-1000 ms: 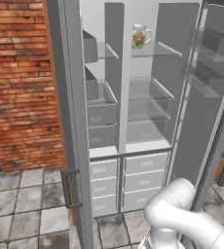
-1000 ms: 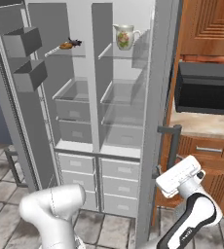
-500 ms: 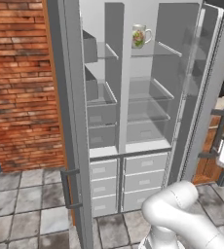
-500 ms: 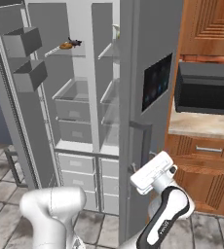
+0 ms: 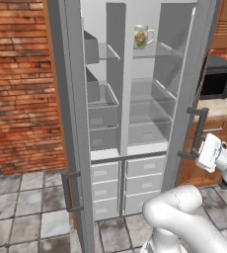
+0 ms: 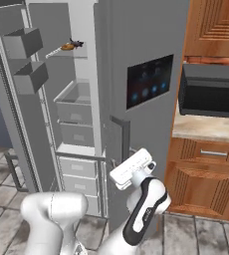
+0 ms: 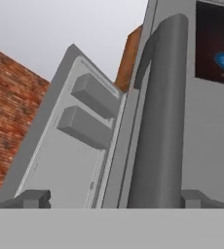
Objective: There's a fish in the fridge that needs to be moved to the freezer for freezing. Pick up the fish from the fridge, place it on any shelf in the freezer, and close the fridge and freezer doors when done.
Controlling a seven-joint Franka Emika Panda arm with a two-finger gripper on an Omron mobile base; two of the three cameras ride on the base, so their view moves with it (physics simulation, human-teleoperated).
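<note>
Wide-open claw (image 7: 111, 198) is pushing the tall grey fridge door's handle (image 7: 160, 116), probably shutting it; freezer door (image 6: 17, 99) next.

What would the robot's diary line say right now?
end effector: open, at fridge door handle | fridge door: partly shut | freezer door: open | fish: in freezer

One fish (image 6: 69, 46), upper left; one mug (image 5: 143, 36), top centre; one microwave (image 6: 211, 89), right; two door bins (image 6: 23, 42).
</note>
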